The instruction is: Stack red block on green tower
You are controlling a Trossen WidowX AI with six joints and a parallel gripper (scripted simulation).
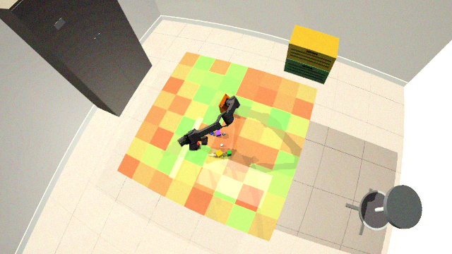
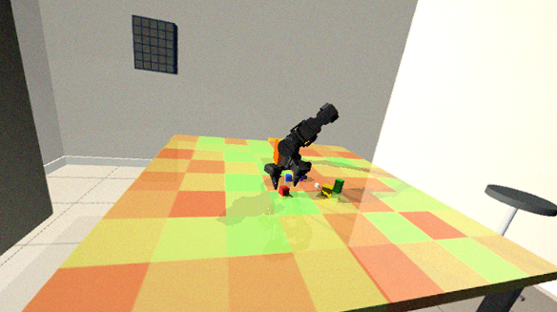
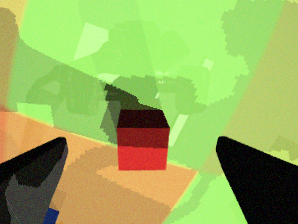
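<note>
The red block (image 1: 198,143) (image 2: 284,190) (image 3: 142,157) sits upright on the patterned table top, partly hidden by my gripper in the top view. My gripper (image 1: 199,144) (image 2: 286,185) (image 3: 143,145) is open and empty, pointing down just above the red block. In the wrist view the block lies between the two fingers, with a gap on each side. The green tower (image 1: 229,152) (image 2: 338,185) stands upright some way to the right of the red block in the top and exterior views. It is outside the wrist view.
A yellow block (image 1: 219,153) (image 2: 327,191) stands close beside the tower, on the side towards the red block. A small white block (image 1: 222,144) (image 2: 316,185) lies near them. A blue block (image 1: 211,133) (image 2: 288,177) (image 3: 51,217) and a purple block (image 1: 217,132) lie nearer the arm's base.
</note>
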